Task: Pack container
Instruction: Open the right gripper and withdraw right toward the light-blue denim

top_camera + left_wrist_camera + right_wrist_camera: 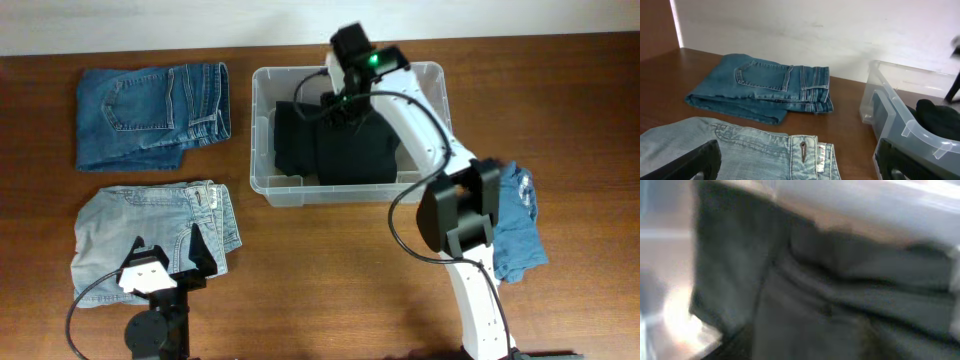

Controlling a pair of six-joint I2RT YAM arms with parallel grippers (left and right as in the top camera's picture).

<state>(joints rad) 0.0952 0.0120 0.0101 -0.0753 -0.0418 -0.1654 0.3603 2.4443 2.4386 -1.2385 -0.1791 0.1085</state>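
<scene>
Two claws show: the left gripper stands spread wide and empty over the pale jeans at the near left corner of the bench, while the right gripper hangs in the container just above the black garment lying there, its jaws about half open and opening. The container sits mid-bench by the far edge, with folded dark jeans at the far left corner and a blue garment near the right edge, partly under the right arm.
</scene>
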